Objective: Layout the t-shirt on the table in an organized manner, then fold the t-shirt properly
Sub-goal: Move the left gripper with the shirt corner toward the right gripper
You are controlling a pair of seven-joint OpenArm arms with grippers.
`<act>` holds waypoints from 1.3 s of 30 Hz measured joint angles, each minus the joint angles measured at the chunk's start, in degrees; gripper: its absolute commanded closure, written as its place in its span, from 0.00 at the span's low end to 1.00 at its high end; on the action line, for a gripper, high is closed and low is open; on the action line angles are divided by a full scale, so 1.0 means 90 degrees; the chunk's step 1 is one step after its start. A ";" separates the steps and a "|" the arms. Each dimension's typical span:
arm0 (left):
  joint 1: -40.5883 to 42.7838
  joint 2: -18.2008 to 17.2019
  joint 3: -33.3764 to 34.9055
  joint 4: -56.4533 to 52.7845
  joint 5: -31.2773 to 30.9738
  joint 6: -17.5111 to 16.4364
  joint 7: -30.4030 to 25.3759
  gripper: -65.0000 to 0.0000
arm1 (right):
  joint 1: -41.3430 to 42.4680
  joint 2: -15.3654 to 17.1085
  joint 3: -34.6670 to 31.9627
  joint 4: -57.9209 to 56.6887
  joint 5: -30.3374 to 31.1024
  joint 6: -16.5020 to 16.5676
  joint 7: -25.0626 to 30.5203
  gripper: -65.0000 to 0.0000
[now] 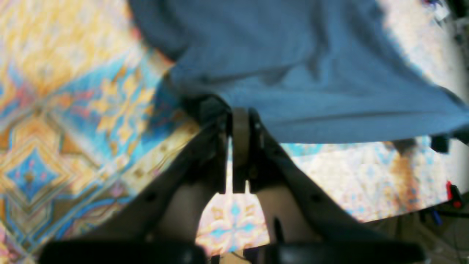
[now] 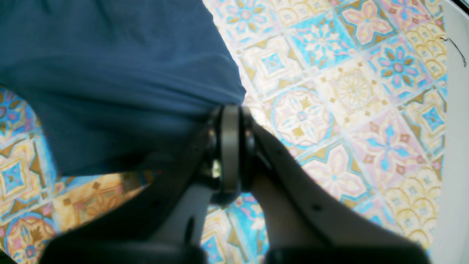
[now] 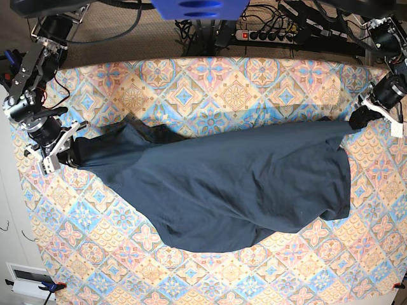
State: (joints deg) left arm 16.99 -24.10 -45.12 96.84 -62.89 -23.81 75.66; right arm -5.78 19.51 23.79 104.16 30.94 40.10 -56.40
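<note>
The dark navy t-shirt (image 3: 235, 184) lies stretched across the middle of the patterned table (image 3: 210, 82), pulled taut between both arms. At the right edge in the base view, my left gripper (image 3: 357, 119) is shut on one end of the cloth; its wrist view shows the t-shirt (image 1: 293, 69) pinched between the closed fingers of the gripper (image 1: 240, 113). At the left edge my right gripper (image 3: 71, 154) is shut on the other end, and the right wrist view shows the t-shirt (image 2: 110, 73) bunched into the gripper (image 2: 230, 113). The shirt's lower part sags in a rounded lobe toward the front.
A power strip (image 3: 273, 35) and cables lie on the floor beyond the table's far edge. A blue robot base (image 3: 200, 7) stands at top centre. A white surface (image 2: 454, 146) borders the table beside my right gripper. Clamps (image 3: 48, 287) hold the front corner of the tablecloth.
</note>
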 measured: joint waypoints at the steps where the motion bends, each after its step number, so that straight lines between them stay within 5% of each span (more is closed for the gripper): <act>1: -0.0019 0.0010 0.0005 0.0010 -0.0002 -0.0002 -0.0010 1.00 | 0.0007 0.0000 -0.0007 0.0000 0.0000 0.0000 0.0002 0.99; 7: 0.0056 -0.0007 0.0022 0.0061 -0.0005 0.0000 -0.0005 0.87 | 0.0010 0.0005 0.0002 0.0000 -0.0005 -0.0005 0.0002 0.99; 18: -0.0180 -0.0022 -0.0401 0.0308 0.0024 0.0005 -0.0095 0.86 | 0.0027 0.0182 0.0012 0.0000 -0.0432 -0.0005 0.0019 0.99; 24: -0.0134 0.0027 -0.0393 0.0211 0.0661 0.0022 -0.0027 0.86 | 0.0005 0.0182 0.0151 0.0002 -0.0413 0.0017 0.0024 0.99; 34: 0.0758 0.0090 0.1766 0.0211 0.0755 0.0024 -0.0078 0.86 | 0.0002 0.0177 0.0151 0.0000 -0.0440 0.0015 0.0019 0.99; 39: 0.0923 0.0403 0.2254 0.0236 0.0663 0.0017 -0.0102 0.86 | 0.0007 0.0168 0.0148 -0.0012 -0.0410 0.0017 0.0024 0.99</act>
State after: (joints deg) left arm 25.30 -20.47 -24.84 98.96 -56.93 -23.66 74.74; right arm -5.72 21.02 25.12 104.05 27.24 40.25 -56.18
